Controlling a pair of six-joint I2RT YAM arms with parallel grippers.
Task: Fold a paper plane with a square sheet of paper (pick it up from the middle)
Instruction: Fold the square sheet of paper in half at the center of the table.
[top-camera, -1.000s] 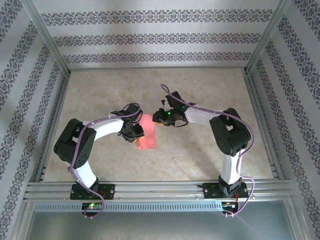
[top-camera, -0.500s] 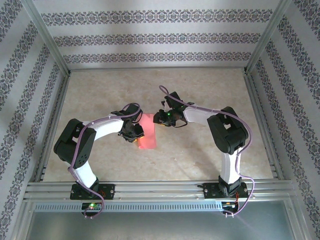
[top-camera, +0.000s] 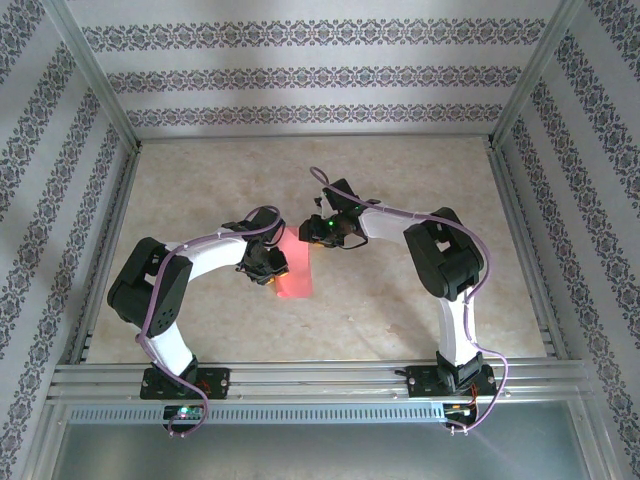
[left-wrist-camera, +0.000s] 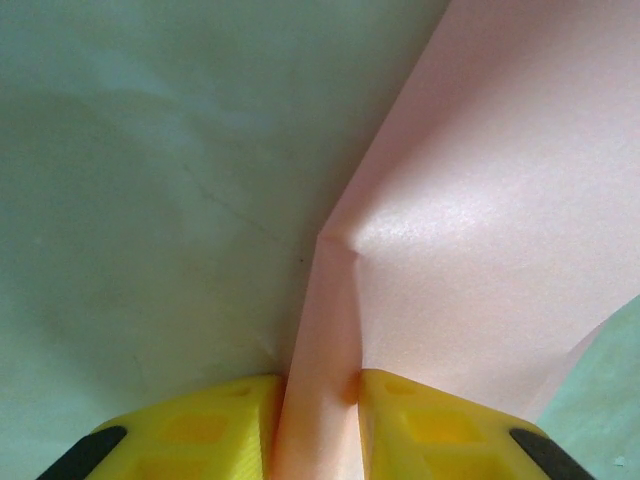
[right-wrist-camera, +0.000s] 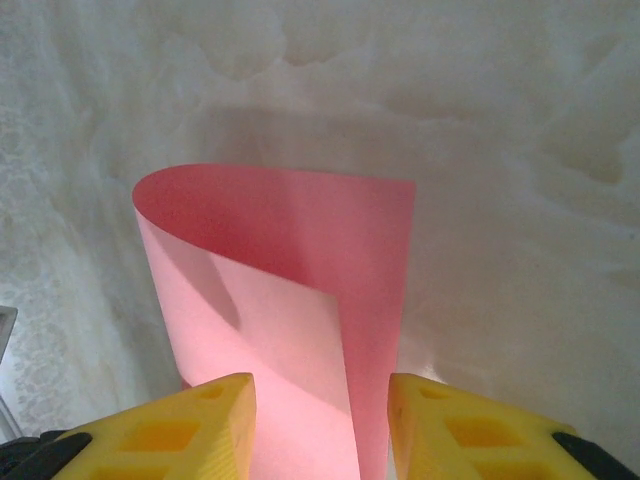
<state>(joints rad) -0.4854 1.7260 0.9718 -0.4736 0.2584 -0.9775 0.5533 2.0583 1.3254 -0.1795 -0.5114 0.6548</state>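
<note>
The square sheet of paper (top-camera: 297, 276) is salmon-pink and lies folded over on the table between the two arms. In the left wrist view a pinched ridge of the sheet (left-wrist-camera: 325, 330) runs up between the yellow fingers, and my left gripper (left-wrist-camera: 320, 405) is shut on it. My left gripper (top-camera: 271, 271) sits at the sheet's left edge. My right gripper (top-camera: 306, 233) hovers at the sheet's far end. In the right wrist view the sheet (right-wrist-camera: 300, 270) curls into a loose loop between the jaws of my right gripper (right-wrist-camera: 320, 415), which stand part open.
The beige marbled tabletop (top-camera: 400, 290) is framed by aluminium rails (top-camera: 320, 378) at the near edge and patterned walls (top-camera: 300, 75) at the back and sides. Both arms bend inward toward the table's middle.
My right gripper has moved left over the sheet's far end and its jaws have widened. The left gripper has kept its pinch and has not moved.
</note>
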